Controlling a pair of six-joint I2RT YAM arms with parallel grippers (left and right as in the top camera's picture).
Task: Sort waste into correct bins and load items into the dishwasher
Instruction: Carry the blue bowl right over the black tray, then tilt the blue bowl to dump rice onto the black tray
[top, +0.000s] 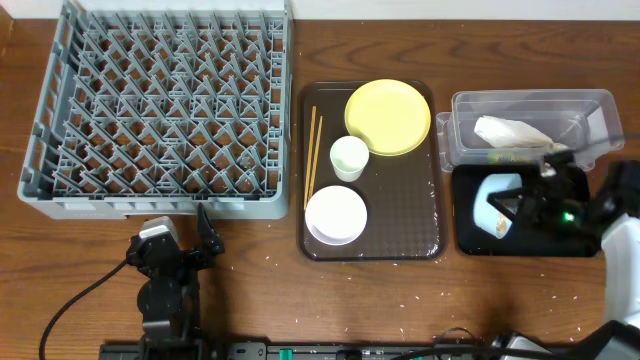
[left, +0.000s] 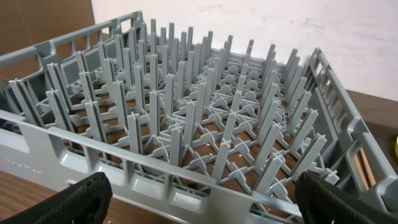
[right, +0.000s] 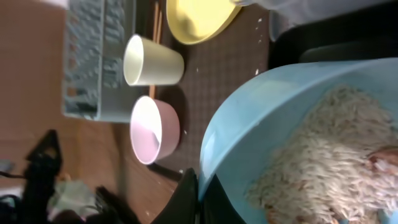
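My right gripper is shut on the rim of the light blue bowl and holds it tilted over the shallow black tray. In the right wrist view the fingers pinch the bowl's rim, and rice scraps fill the bowl. The crumpled white napkin lies in the clear tub. The yellow plate, small white cup, white bowl and chopsticks lie on the brown serving tray. My left gripper is open and empty in front of the grey dish rack. A yellow-green snack wrapper is in the clear tub.
The rack fills the left wrist view, its front wall just ahead of the open fingers. Rice grains are scattered on the table near the front edge. The clear tub stands directly behind the black tray.
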